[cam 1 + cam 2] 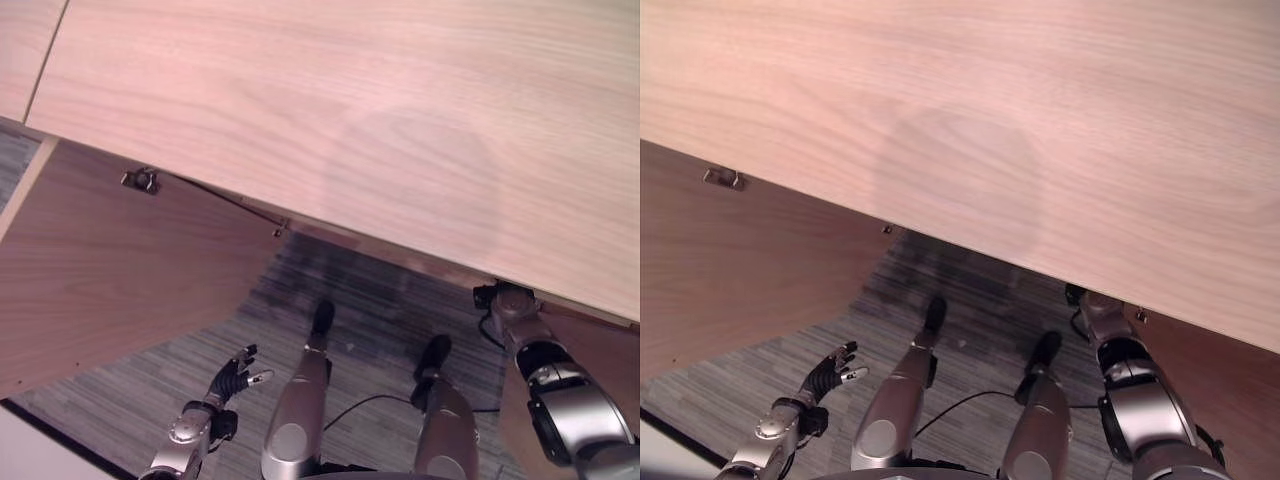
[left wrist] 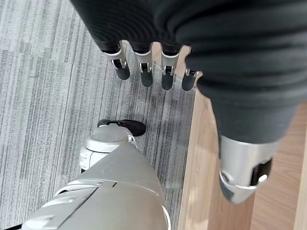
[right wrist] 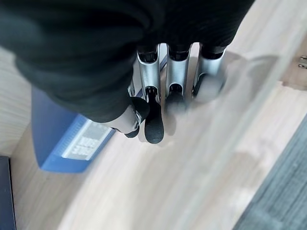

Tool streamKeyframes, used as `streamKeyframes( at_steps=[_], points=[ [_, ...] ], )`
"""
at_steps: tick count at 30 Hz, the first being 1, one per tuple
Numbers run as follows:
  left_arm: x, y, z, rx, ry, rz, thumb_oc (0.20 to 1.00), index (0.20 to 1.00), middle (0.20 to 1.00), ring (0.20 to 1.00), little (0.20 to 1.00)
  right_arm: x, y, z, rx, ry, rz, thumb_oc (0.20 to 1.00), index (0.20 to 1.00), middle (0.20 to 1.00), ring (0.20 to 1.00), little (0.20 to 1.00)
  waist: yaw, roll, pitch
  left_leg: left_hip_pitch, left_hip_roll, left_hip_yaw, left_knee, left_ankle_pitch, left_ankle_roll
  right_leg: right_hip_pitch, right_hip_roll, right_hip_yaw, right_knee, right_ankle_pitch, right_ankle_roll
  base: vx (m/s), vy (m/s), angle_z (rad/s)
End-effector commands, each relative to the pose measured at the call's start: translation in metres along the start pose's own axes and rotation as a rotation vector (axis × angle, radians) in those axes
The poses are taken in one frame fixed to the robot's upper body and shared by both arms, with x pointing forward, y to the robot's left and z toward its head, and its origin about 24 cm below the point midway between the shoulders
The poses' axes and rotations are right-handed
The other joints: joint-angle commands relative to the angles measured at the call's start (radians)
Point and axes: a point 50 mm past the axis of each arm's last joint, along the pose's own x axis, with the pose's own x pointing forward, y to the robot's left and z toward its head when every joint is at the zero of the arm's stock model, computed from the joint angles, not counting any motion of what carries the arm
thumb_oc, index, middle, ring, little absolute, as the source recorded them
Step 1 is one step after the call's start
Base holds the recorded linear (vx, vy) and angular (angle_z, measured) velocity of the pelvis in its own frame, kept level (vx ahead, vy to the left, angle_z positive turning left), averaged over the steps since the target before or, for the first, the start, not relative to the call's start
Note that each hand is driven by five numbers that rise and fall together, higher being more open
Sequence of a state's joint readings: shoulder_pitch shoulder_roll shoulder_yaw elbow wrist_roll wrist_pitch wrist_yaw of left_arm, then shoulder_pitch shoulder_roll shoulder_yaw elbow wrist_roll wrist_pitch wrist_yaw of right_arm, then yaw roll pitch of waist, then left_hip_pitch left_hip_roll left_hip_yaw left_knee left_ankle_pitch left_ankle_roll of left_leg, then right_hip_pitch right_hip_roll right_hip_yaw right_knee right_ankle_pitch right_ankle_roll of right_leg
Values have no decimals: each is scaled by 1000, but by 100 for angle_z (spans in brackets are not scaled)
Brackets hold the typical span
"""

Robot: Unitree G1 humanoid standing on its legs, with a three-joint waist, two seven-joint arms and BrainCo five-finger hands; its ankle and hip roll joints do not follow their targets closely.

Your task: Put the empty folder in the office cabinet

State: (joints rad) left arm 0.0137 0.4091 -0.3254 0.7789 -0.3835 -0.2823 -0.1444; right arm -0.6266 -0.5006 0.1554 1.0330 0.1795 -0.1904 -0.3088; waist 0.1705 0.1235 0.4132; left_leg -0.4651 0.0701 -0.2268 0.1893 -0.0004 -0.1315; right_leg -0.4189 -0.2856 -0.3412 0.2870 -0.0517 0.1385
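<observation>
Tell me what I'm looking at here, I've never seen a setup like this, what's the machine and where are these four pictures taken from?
A two-armed humanoid robot is looking down. Two pictures come from cameras in its head, showing a wooden cabinet top, an open cabinet door and grey carpet. The other two come from wrist cameras. The left hand hangs open over the carpet, holding nothing. The right hand reaches inside the cabinet, fingers curled nearly shut above a wooden shelf, beside a blue folder lying there, which it is not gripping.
</observation>
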Motion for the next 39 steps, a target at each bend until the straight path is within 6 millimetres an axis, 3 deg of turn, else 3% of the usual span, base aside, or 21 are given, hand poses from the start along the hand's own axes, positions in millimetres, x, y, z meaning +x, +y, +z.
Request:
streamKeyframes(
  at_steps=[1,6,7,8,12,19,25,32,34,35,37,39],
  points=[
    [-6,11,0,47,3,2,1000,1000,1000,1000,1000,6,-23,5,31,-19,-59,200,200,200,200,200,21,5,-4,-16,20,-60,-8,-16,-26,33,-47,14,132,-94,53,-8,-1,6],
    [-6,11,4,66,-4,-23,1000,1000,1000,1000,1000,20,-62,22,70,-13,-171,200,200,200,200,200,38,21,12,-45,12,-63,11,-18,-26,2,-57,13,167,-107,52,2,-20,7],
    [-7,11,3,70,1,-27,1000,1000,1000,1000,1000,22,-70,25,69,-12,-194,200,200,200,200,200,38,20,7,-37,15,-63,14,-50,-29,7,-55,22,181,-147,59,87,-57,4],
    [-8,12,3,78,4,-35,1000,1000,1000,1000,1000,25,-81,32,71,-22,-220,200,200,200,200,200,42,24,8,-39,13,-64,14,-49,-29,0,-57,23,187,-148,59,77,-59,14],
    [-11,14,5,136,8,-87,1000,1000,1000,1000,1000,35,-147,88,113,-123,-392,200,200,200,200,200,63,36,5,-57,6,-63,18,-47,-30,-22,-68,25,198,-149,61,-34,3,8],
    [-13,19,10,167,5,-114,1000,1000,1000,1000,1000,28,-199,150,202,-268,-532,200,200,200,200,200,73,31,-7,-63,-1,-68,23,-48,-32,-24,-76,24,203,-147,63,-2,0,0],
    [-12,20,12,166,5,-116,1000,1000,1000,1000,1000,25,-207,160,243,-298,-547,200,200,200,200,200,74,24,-16,-61,-2,-74,16,-45,-35,-16,-77,19,192,-142,65,-9,-4,4],
    [-11,22,9,151,17,-94,1000,1000,1000,1000,1000,28,-196,133,287,-235,-509,200,200,200,200,200,76,13,-29,-53,-1,-81,11,-44,-36,7,-75,8,175,-136,65,-5,1,2],
    [-10,21,7,123,22,-76,1000,1000,1000,1000,1000,32,-175,110,322,-193,-450,200,200,200,200,200,71,11,-33,-39,1,-81,-1,-42,-37,23,-72,1,157,-126,67,-3,5,2],
    [-11,22,6,126,25,-75,1000,1000,1000,1000,1000,31,-175,107,323,-189,-450,200,200,200,200,200,73,8,-35,-36,2,-81,-3,-41,-37,27,-71,0,154,-125,67,-5,4,5],
    [-10,21,2,102,37,-55,1000,1000,1000,1000,1000,33,-142,83,345,-149,-361,200,200,200,200,200,66,3,-32,-28,4,-76,-30,-2,-37,37,-67,-13,110,-72,63,-114,75,5],
    [-10,20,-3,82,50,-39,1000,1000,1000,1000,1000,31,-114,62,367,-115,-288,200,200,200,200,200,54,-4,-37,-10,11,-71,-57,7,-36,51,-60,-14,82,-57,65,-53,64,-7]
  ],
)
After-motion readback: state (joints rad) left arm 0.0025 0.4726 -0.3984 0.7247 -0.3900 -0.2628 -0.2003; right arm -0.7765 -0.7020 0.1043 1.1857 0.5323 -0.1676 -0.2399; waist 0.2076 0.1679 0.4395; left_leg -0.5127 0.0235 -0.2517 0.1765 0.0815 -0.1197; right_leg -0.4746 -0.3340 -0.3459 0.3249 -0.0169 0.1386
